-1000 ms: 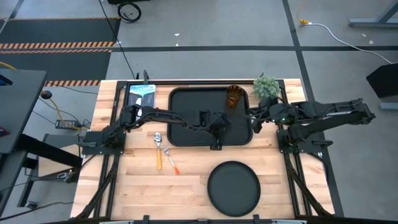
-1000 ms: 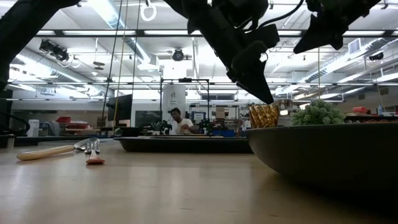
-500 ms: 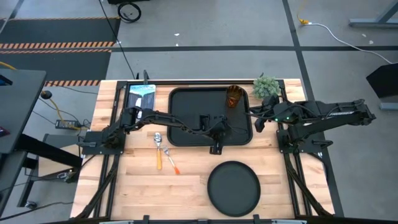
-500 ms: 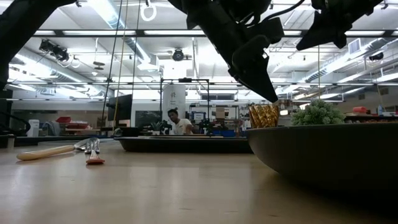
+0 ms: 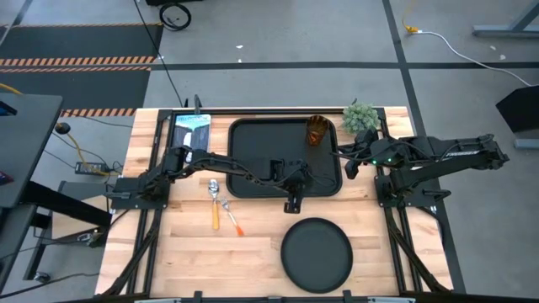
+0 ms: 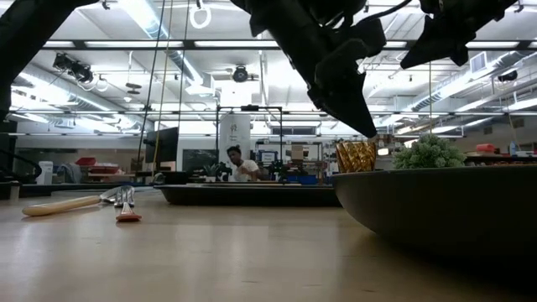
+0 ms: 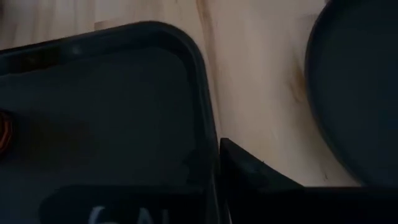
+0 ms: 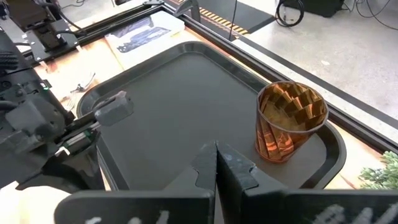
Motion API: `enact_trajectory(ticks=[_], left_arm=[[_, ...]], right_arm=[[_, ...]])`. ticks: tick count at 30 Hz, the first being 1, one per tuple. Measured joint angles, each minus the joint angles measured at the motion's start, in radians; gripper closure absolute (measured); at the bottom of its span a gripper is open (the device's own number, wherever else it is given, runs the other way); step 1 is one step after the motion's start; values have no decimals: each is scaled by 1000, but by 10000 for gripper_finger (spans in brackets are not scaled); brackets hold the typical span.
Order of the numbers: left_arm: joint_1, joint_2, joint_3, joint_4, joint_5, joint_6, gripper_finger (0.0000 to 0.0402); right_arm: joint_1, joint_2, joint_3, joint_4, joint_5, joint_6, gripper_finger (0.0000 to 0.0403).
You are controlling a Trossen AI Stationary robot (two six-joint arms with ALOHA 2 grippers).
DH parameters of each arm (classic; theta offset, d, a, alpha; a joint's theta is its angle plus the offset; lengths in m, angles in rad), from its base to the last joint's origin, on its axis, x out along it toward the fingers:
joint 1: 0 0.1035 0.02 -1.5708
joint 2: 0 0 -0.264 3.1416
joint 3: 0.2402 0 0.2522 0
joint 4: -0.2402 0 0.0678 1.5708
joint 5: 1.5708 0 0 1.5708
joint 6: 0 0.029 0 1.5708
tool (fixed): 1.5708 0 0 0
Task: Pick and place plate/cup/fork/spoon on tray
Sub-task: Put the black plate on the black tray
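The black tray (image 5: 253, 172) lies at the table's far middle. The amber cup (image 5: 317, 130) stands upright on its base in the tray's far right corner and also shows in the right wrist view (image 8: 289, 127). The round black plate (image 5: 317, 254) lies flat near the front edge. The spoon (image 5: 213, 200) and the fork (image 5: 231, 217) lie side by side on the table, left of the tray's near left corner. My left gripper (image 5: 293, 202) is shut and empty above the tray's near rim (image 7: 202, 81). My right gripper (image 5: 347, 165) is shut and empty at the tray's right edge.
A small green potted plant (image 5: 360, 116) stands just right of the tray's far right corner. A blue and white packet (image 5: 192, 130) lies at the far left. Bare wood lies between the tray and the plate and to the plate's left.
My left gripper has gone a little toward the table's near edge, from over the tray toward the plate. My right gripper has barely moved. The cup, plate, fork and spoon have stayed where they were.
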Motion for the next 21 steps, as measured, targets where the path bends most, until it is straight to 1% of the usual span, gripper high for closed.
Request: enact_trajectory(ticks=[7,12,17,21], left_arm=[[-8,-13,-1,-37,0,-24,363],[-20,-38,-1,-99,-7,-25,363],[-57,-38,-1,-183,-55,-34,363],[-101,-36,-1,-193,-56,-60,363]], right_arm=[[0,0,0,0,-2,-16,394],[0,-10,0,-5,-36,-36,394],[0,-35,0,-15,-77,-43,394],[0,-53,0,-22,-103,-44,394]])
